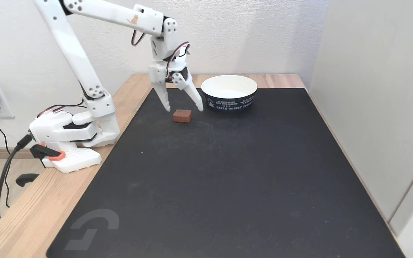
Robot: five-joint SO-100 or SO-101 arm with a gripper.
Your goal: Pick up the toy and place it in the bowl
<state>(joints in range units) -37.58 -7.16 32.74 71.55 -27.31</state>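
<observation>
Where the claw (pixel 184 108) hangs spread wide near the bench's (pixel 31 211) far edge, the toy (pixel 182 115) lies on the black mat (pixel 228 172) beneath its fingertips, unheld; bowl (pixel 229 93) just right, apart.

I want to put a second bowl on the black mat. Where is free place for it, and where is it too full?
Free: the whole near half of the black mat, and its right side below the bowl. Crowded: the far strip, where the open gripper hangs over the toy beside the bowl.
</observation>
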